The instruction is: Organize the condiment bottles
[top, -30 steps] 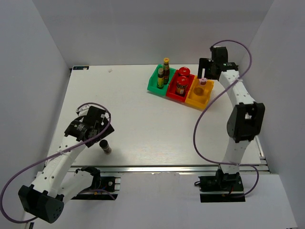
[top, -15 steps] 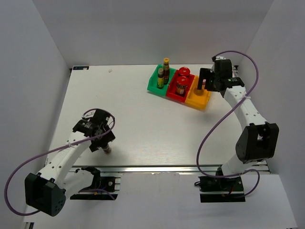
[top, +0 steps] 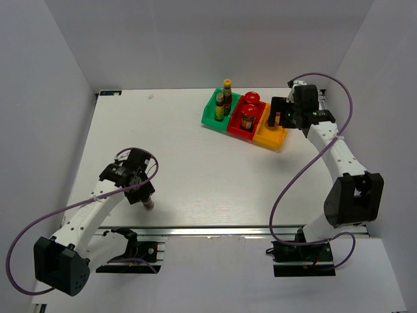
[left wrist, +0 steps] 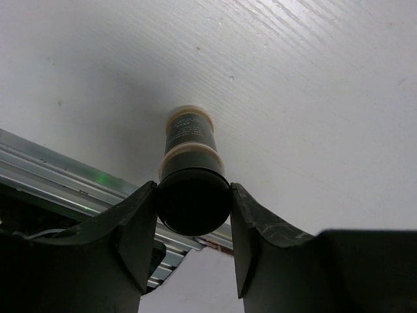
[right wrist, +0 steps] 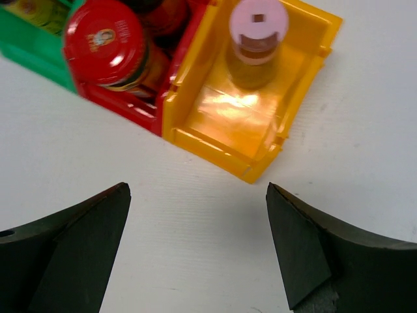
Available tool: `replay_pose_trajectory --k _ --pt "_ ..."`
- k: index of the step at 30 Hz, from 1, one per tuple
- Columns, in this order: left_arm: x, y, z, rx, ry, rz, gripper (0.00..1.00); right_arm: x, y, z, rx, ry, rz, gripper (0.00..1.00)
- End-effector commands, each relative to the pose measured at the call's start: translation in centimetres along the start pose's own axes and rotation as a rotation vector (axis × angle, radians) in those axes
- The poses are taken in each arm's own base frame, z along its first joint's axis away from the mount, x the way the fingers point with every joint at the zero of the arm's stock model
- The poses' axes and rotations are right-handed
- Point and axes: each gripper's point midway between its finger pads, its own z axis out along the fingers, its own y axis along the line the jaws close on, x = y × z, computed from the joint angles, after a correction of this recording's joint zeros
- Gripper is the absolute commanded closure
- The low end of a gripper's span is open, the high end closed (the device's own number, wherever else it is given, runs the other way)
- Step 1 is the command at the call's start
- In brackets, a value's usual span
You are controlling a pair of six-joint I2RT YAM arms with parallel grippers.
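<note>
A small dark shaker with a black cap [left wrist: 189, 140] stands upright near the table's front edge at the left [top: 149, 205]. My left gripper [left wrist: 193, 188] comes down over it, and both fingers press against the cap's sides. Two slim yellow-capped bottles [top: 227, 91] stand in the green bin [top: 210, 116]. Two red-lidded jars [top: 248, 117] fill the red bin [top: 236, 128]. The pink-capped bottle [right wrist: 258, 26] stands at the far end of the yellow bin [right wrist: 221, 153]. My right gripper [right wrist: 197, 189] hangs open over the table just in front of that bin, holding nothing.
The three bins sit side by side at the back right of the white table [top: 195, 150]. The metal rail [left wrist: 52, 169] of the table's front edge runs right beside the shaker. White walls enclose the left, back and right.
My left gripper has moved onto the black-capped shaker and closed its fingers against the cap. The right arm has shifted a little toward the table's front edge, jaws still wide.
</note>
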Motion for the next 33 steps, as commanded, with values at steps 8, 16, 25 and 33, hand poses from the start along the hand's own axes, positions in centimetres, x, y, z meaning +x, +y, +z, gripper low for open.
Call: replay_pose_trajectory --k 8,16,25,33 --pt "-3.1 -9.5 -4.6 0.417 0.017 0.13 0.8 4.4 15.6 -5.9 -0.659 -0.142 -0.548 0.11" --pt "-1.9 -12.7 -5.8 0.533 0.141 0.284 0.94 12.4 23.4 -10.2 -1.086 -0.172 -0.809 0.11" --pt "-0.4 -17.2 -9.5 0.787 0.156 0.421 0.95 15.0 29.9 -14.5 -1.414 -0.318 -0.792 0.11" --pt "-0.3 -18.6 -10.5 0.827 0.131 0.443 0.95 15.6 32.6 -13.7 -1.426 -0.326 -0.748 0.11"
